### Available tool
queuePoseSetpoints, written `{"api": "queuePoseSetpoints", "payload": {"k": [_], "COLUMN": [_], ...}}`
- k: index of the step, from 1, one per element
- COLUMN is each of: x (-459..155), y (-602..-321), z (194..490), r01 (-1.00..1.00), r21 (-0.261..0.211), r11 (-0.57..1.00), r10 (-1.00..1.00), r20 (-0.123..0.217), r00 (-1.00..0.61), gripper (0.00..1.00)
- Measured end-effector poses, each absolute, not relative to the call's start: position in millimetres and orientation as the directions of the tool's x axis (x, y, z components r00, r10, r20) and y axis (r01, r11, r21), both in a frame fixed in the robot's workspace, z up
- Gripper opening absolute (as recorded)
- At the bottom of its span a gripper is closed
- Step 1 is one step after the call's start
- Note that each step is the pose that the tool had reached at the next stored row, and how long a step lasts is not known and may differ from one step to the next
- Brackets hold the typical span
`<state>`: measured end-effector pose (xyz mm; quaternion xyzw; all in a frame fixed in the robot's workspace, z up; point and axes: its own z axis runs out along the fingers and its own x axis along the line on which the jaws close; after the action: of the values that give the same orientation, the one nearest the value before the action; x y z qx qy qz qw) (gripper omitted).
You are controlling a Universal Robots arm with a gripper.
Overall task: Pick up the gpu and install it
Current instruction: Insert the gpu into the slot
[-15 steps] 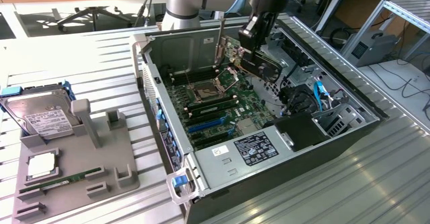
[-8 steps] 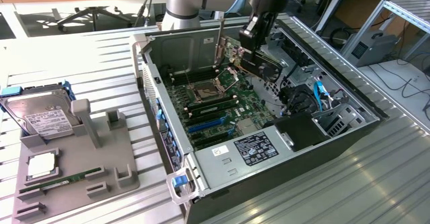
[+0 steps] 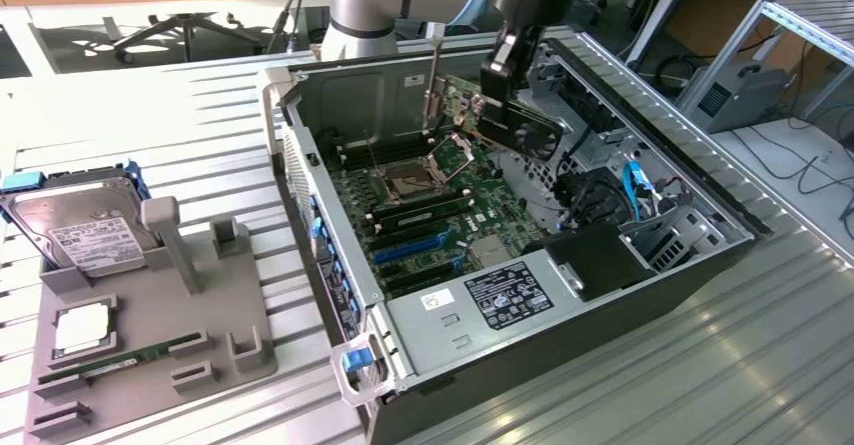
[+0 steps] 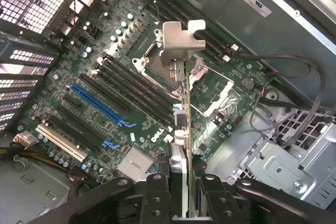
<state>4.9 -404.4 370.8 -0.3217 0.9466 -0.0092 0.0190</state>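
Ribbed aluminium counter point(image 3: 747, 365) carries an open black and silver computer case point(image 3: 300, 155) lying on its side. A workshop floor with an office chair point(image 3: 187, 30) lies behind it.

The black pincer point(image 4: 182, 184) is clenched on the gpu point(image 4: 181, 114), a thin dark card with a silver metal bracket. It grips the card's edge and holds the card above the green motherboard point(image 3: 441, 215), over the processor socket and clear of the long blue slot point(image 4: 100, 103).

The risks look plain. The hold is narrow, so the card could tilt and meet a slot askew. The bracket could catch on the case wall. The black cables point(image 4: 294, 72) beside the drive cage could snag the arm.

At the exterior view's left, a grey moulded fixture point(image 3: 160, 335) holds a boxy silver hard drive point(image 3: 80, 235) and a slim green memory stick point(image 3: 120, 357).
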Motion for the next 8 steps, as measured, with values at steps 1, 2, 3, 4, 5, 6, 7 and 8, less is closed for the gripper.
{"api": "queuePoseSetpoints", "payload": {"k": [1, 2, 3, 4, 5, 6, 7, 8], "x": [4.9, 4.9, 4.9, 4.8, 4.9, 4.9, 4.9, 4.8], "y": [-404.4, -404.4, -404.4, -404.4, -404.4, -404.4, -404.4, -404.4], "z": [370.8, 370.8, 370.8, 370.8, 370.8, 370.7, 370.7, 370.7], "r01": [-0.621, -0.633, -0.642, -0.647, -0.660, -0.671, -0.681, -0.687], "r21": [-0.030, -0.030, -0.030, -0.030, -0.030, -0.030, -0.030, -0.030], "r11": [0.783, 0.774, 0.766, 0.762, 0.751, 0.741, 0.731, 0.726], "r10": [-0.622, -0.634, -0.643, -0.648, -0.661, -0.671, -0.682, -0.688], "r20": [-0.030, -0.030, -0.030, -0.030, -0.030, -0.030, -0.030, -0.030], "r00": [-0.782, -0.773, -0.765, -0.761, -0.750, -0.741, -0.731, -0.726], "gripper": [0.27, 0.27, 0.27, 0.27, 0.27, 0.27, 0.27, 0.27]}}
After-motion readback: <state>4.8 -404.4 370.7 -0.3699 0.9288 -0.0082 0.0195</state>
